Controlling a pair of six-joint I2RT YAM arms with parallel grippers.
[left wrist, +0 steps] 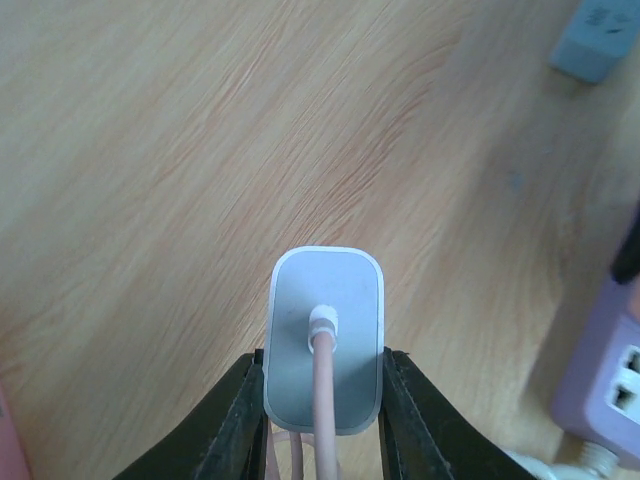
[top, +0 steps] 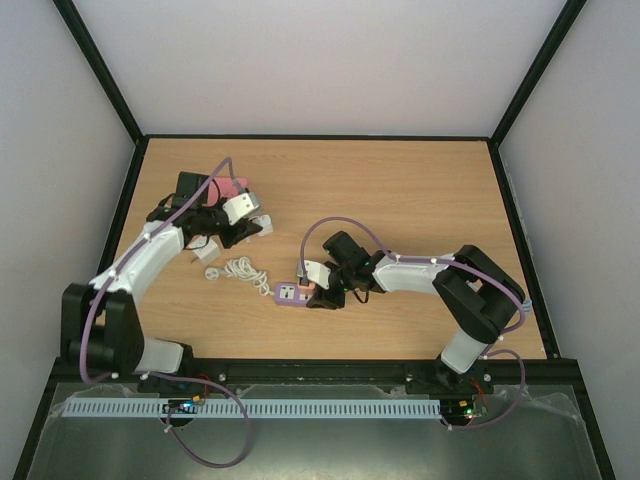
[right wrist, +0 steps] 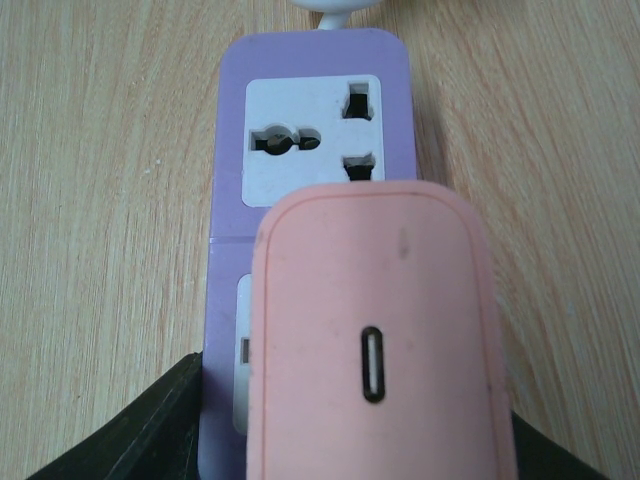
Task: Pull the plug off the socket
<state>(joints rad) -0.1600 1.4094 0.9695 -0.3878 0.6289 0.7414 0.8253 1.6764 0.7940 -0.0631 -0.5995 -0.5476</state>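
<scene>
My left gripper [left wrist: 322, 365] is shut on a white plug [left wrist: 325, 330] with a pink cable coming out of its back. The plug hangs over bare wood, apart from the purple socket strip [left wrist: 610, 390], which lies to its right. In the top view this gripper [top: 260, 227] sits at the left of the table. My right gripper [right wrist: 355, 400] is down on the socket strip [right wrist: 310, 130], with one black finger [right wrist: 150, 430] against the strip's left side. A pink plug [right wrist: 375, 340] with a small oval port stands in the strip's near outlet and hides the other finger.
The strip's own white cord [top: 243, 268] lies coiled on the wood, ending in a white plug [top: 208, 272] near my left arm. A pink object [top: 232, 187] sits behind the left wrist. A pale blue-grey block [left wrist: 600, 40] shows at the far right. Black frame rails edge the table.
</scene>
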